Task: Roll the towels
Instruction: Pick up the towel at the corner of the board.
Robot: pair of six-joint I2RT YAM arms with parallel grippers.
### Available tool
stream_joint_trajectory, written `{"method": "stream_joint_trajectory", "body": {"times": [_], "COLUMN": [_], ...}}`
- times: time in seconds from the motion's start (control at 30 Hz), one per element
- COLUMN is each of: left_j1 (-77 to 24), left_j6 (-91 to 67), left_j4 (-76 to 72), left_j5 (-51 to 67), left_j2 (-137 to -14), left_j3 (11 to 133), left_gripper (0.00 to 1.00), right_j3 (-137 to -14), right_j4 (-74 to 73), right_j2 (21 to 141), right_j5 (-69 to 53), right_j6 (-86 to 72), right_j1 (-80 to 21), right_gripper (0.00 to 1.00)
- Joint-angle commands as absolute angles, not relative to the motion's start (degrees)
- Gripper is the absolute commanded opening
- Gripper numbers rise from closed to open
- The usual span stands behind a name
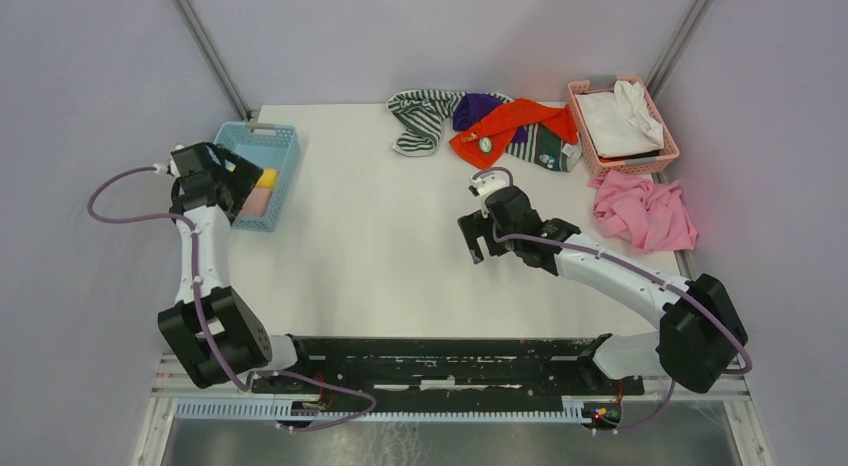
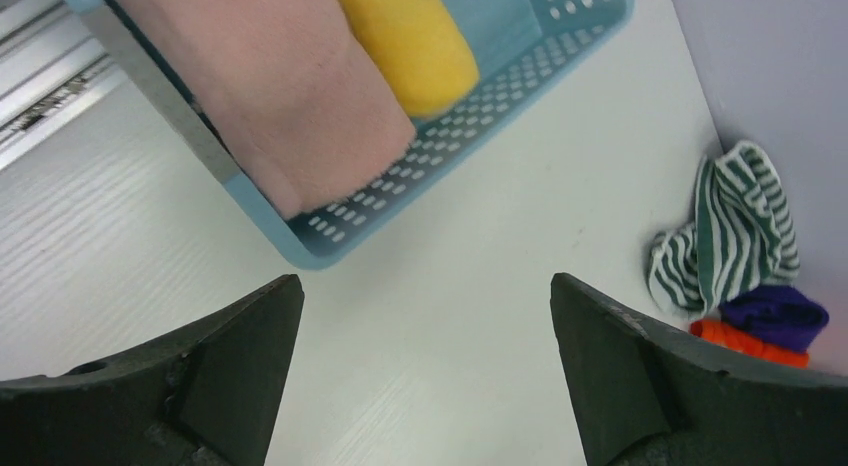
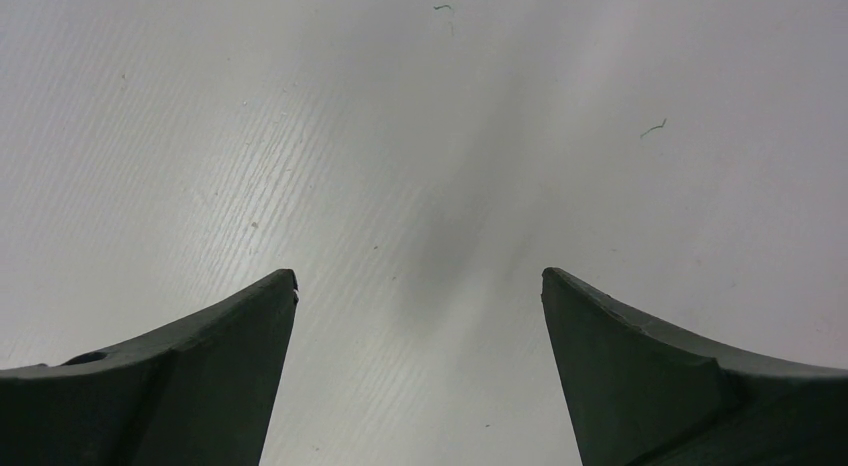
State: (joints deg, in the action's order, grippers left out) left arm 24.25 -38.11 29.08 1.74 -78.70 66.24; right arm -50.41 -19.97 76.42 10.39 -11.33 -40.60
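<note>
A pile of loose towels lies at the table's far edge: a green-and-white striped one (image 1: 418,116), a purple one (image 1: 478,108), an orange-red one (image 1: 505,126) and another striped one (image 1: 548,146). A crumpled pink towel (image 1: 643,211) lies at the right edge. In the blue basket (image 1: 283,151) lie a rolled pink towel (image 2: 290,76) and a rolled yellow towel (image 2: 415,41). My left gripper (image 1: 235,186) is open and empty beside the blue basket. My right gripper (image 1: 480,244) is open and empty over bare table, near the pile. The striped towel also shows in the left wrist view (image 2: 735,231).
A pink basket (image 1: 660,121) with white cloth (image 1: 620,121) in it stands at the back right, next to the pink towel. Grey walls close the table on the left, back and right.
</note>
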Motion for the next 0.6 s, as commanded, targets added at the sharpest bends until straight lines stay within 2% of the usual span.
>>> {"method": "stream_joint_trajectory", "body": {"times": [0.0, 0.57], "left_j1": [19.31, -3.12], "left_j6": [-32.48, -21.95], "left_j4": [22.45, 19.36], "left_j5": [6.3, 2.13], "left_j2": [-72.88, -63.61], "left_j3": [63.07, 58.88], "left_gripper": [0.99, 0.99], "right_j3": [-53.71, -58.67], "right_j4": [-22.09, -30.65], "right_j2": [73.86, 71.84], "right_j5": [14.26, 22.58], "right_j6": [-12.69, -13.52], "right_j1": [-40.04, -36.16], "right_gripper": [1.0, 1.0]}}
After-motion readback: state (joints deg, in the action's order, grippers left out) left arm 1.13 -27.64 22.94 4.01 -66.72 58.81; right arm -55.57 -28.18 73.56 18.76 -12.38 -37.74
